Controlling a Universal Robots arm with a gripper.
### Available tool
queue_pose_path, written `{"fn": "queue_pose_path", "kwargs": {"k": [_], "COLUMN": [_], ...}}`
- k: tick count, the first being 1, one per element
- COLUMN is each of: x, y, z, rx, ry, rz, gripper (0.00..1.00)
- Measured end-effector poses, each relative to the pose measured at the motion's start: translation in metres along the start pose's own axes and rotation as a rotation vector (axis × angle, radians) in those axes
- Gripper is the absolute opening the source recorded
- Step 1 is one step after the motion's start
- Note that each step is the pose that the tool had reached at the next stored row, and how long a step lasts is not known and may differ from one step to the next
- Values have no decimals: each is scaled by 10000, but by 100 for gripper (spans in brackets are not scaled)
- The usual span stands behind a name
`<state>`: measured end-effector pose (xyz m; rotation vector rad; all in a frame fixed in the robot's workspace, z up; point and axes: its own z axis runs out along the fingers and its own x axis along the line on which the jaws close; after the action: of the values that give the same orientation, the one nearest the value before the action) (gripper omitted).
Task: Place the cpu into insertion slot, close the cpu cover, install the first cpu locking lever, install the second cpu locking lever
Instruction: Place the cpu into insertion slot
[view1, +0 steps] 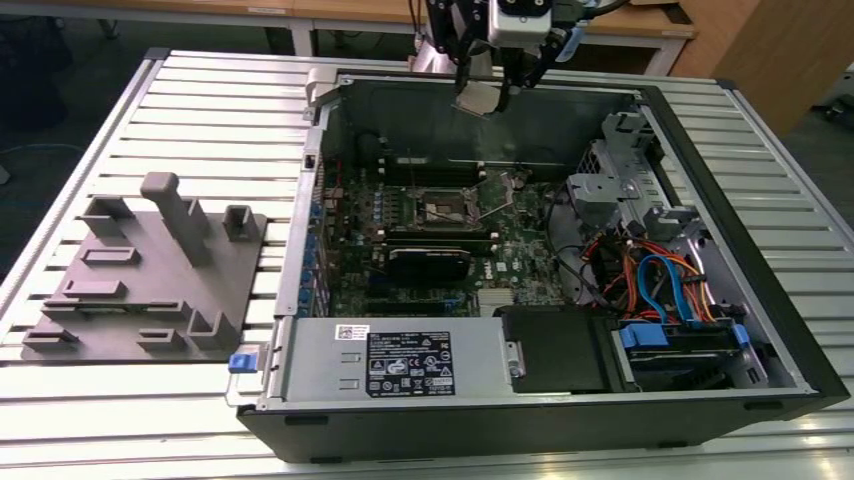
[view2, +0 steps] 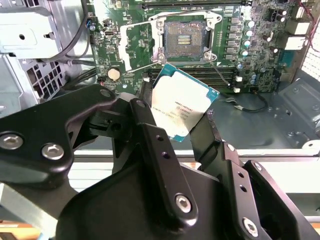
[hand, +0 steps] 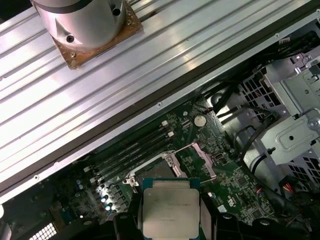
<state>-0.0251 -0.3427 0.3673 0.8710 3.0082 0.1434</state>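
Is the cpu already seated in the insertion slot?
No, the gripper holds the cpu clear of the empty insertion slot.

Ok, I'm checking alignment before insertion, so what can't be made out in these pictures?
- Exterior view: the insertion slot contacts are too small to tell.
- Second wrist view: the cpu lower edge is hidden behind the fingers of the hand; its underside faces away.
- First wrist view: the insertion slot is partly hidden behind the held cpu.

A ribbed metal table (view1: 200, 100) stands on dark floor (view1: 40, 110), with wooden desks (view1: 374, 12) behind it.
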Motion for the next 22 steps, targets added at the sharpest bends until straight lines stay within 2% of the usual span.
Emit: {"fn": "queue_pose_path", "kwargs": {"k": [11, 22], "x": [4, 4], "y": [-3, -3], "z": [3, 3], "rx": [-13, -15], "ry": [-68, -70], "rz": [754, 781], "gripper": [54, 54]}}
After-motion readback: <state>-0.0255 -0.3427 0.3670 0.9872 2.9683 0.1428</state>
